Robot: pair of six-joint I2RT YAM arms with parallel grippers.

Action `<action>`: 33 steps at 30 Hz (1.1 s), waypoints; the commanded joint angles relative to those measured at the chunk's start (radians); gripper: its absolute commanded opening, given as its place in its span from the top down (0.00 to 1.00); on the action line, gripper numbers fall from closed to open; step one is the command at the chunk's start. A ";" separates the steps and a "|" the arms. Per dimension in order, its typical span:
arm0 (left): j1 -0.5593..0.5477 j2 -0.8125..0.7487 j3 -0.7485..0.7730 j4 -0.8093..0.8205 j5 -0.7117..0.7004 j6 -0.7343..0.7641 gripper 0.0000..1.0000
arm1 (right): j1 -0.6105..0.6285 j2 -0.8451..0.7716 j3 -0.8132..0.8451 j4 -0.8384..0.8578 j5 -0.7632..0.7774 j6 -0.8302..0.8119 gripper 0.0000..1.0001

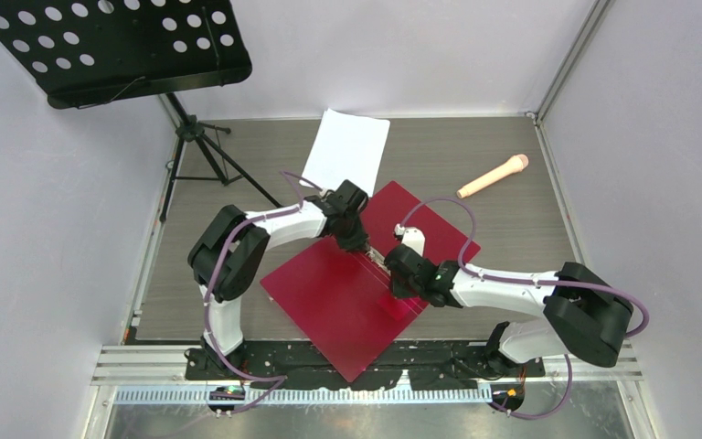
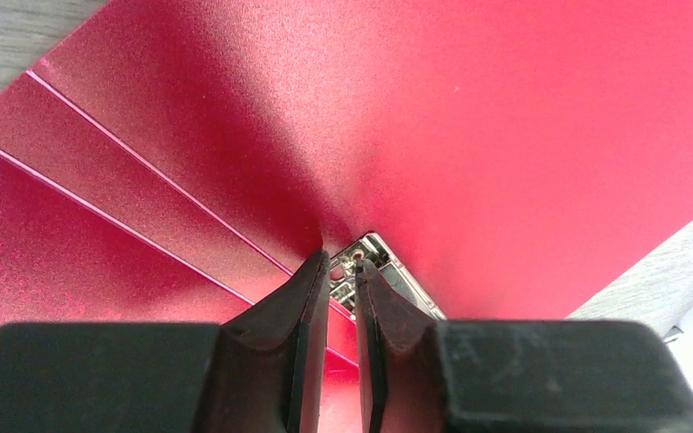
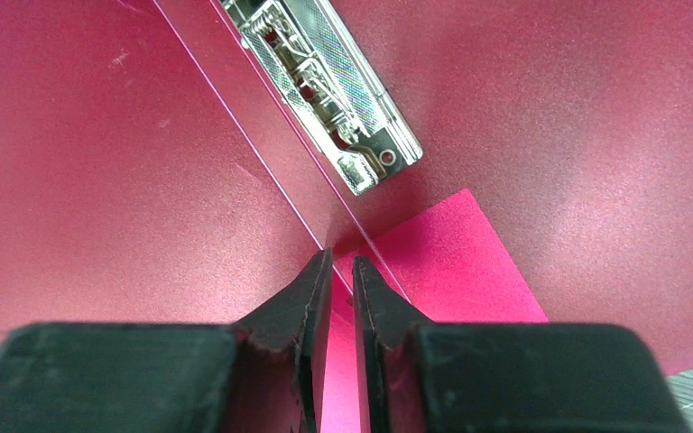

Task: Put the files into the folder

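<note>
Left claw (image 2: 343, 263) barely parted at the metal clip (image 2: 399, 285), right claw (image 3: 341, 262) narrow over the pink patch (image 3: 456, 262), grip unclear; folder (image 1: 329, 294) lies open; paper (image 1: 347, 151) not in yet

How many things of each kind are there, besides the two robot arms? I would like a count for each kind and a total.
Red folder: 1
White paper stack: 1
Microphone: 1
Black music stand: 1
Total: 4
</note>
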 commanded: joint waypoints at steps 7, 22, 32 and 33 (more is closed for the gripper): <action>-0.027 -0.025 0.034 -0.112 -0.084 0.102 0.75 | -0.004 -0.017 0.041 -0.029 0.033 -0.005 0.80; -0.051 -0.008 0.054 -0.061 0.010 0.004 0.70 | -0.004 -0.053 0.027 -0.055 0.062 0.001 0.82; -0.060 0.016 0.062 -0.153 -0.152 -0.087 0.85 | -0.004 -0.099 0.012 -0.073 0.084 0.007 0.82; -0.061 0.026 0.066 -0.155 -0.157 -0.089 0.87 | -0.004 -0.100 0.013 -0.074 0.085 0.006 0.82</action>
